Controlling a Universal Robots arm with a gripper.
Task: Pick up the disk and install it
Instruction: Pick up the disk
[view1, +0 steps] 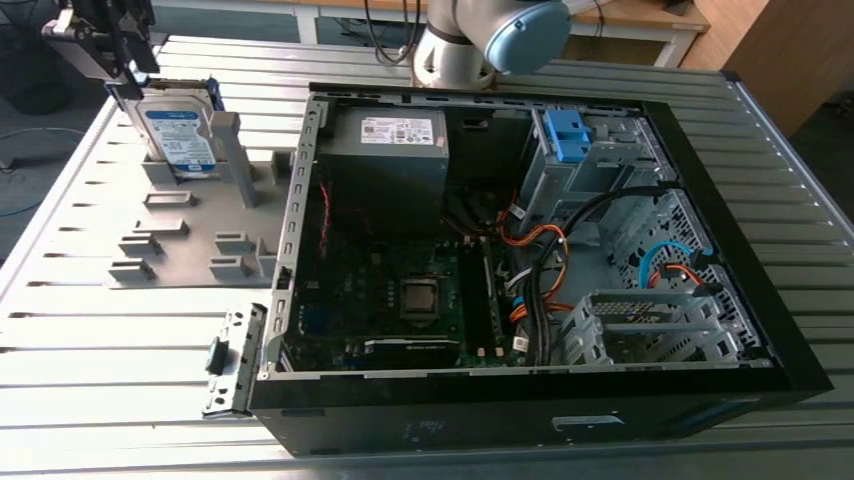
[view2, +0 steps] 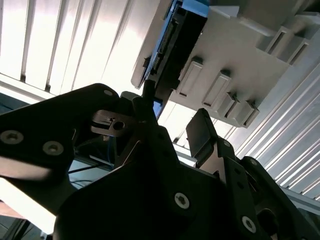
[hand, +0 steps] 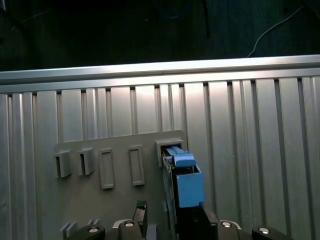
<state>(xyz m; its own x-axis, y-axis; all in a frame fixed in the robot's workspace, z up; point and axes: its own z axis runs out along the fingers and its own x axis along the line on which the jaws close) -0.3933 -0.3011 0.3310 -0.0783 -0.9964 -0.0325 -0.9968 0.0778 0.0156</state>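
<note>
The gripper (view2: 172, 114) is nearest, its fingers apart just above the top edge of the disk (view1: 180, 128). The disk stands upright in a slot of the grey holder (view1: 174, 240) on the table (view1: 107, 340), to the exterior view's left of the open case (view1: 534, 398).

Open computer case (view1: 467, 420), grey fixture plate (view1: 174, 240), ribbed metal table (view1: 120, 400)

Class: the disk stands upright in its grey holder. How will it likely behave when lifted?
The disk looks a rigid metal slab, so probably stiff and heavy for its size. Standing on edge in the grey holder, it may tip if nudged sideways.
</note>
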